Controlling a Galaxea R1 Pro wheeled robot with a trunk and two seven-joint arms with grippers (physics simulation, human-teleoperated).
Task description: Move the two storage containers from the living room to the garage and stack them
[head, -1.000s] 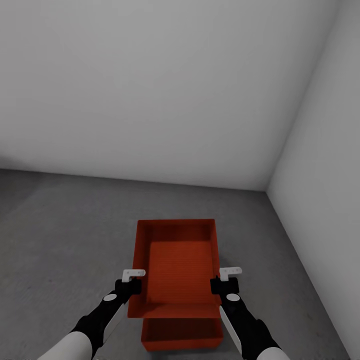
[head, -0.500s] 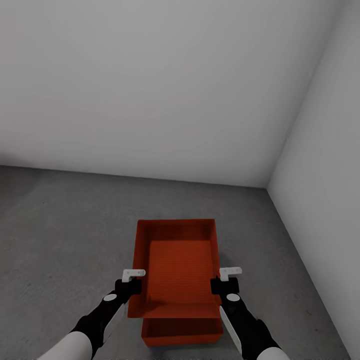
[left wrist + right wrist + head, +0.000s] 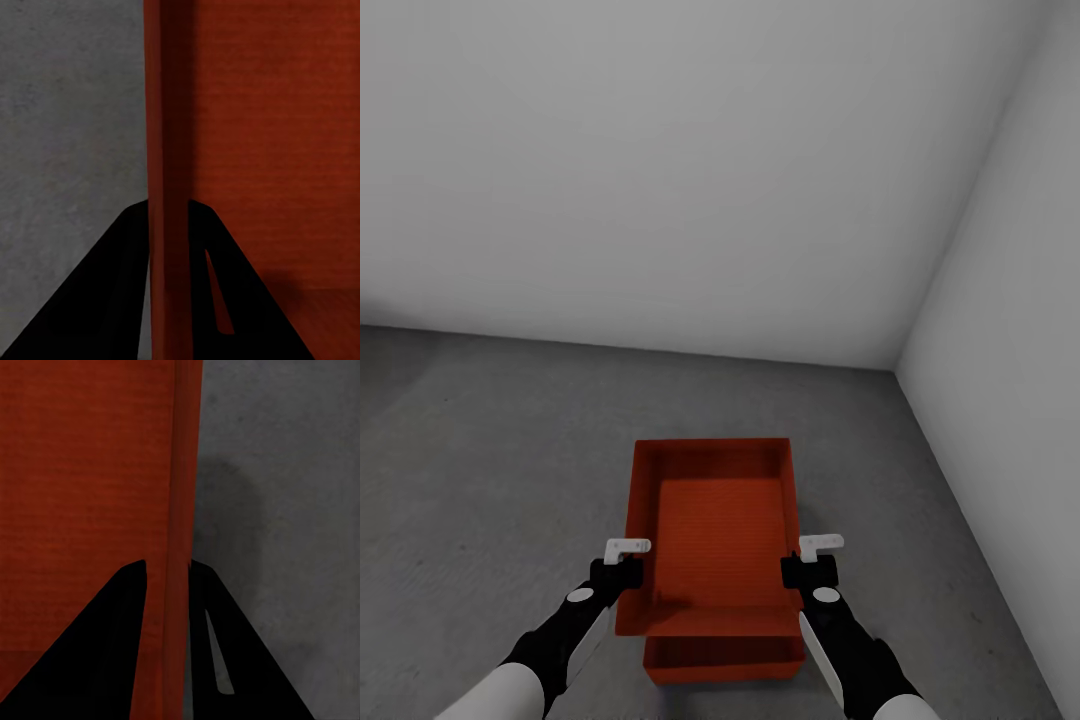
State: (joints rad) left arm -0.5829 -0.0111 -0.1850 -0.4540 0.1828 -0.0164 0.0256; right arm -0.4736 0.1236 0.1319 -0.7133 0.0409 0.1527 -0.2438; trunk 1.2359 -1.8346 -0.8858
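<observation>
A: From the head camera, what differs from a second ago?

B: The lower storage container (image 3: 723, 658) shows less of itself past the near edge of the upper storage container (image 3: 712, 530); a second ago more of its front stuck out. The arms look unchanged.

A: How does the upper one look?

B: Orange-red, lidless, low-walled, nothing inside. It is held between both arms over the concrete floor (image 3: 480, 480), close to the corner of the white walls (image 3: 690, 180). The left end effector (image 3: 626, 560) is at its left wall, the right end effector (image 3: 812, 556) at its right wall.

A: And the left wrist camera?

B: The left end effector (image 3: 169, 225) is clamped on the container's wall (image 3: 169, 112), one black finger (image 3: 112, 292) outside and one inside, with the faintly ribbed bottom beside it and grey floor on the other side.

A: The right wrist camera?

B: The same: the right end effector (image 3: 169, 585) grips the opposite wall (image 3: 184, 457), with bare floor (image 3: 285, 510) beyond.
</observation>
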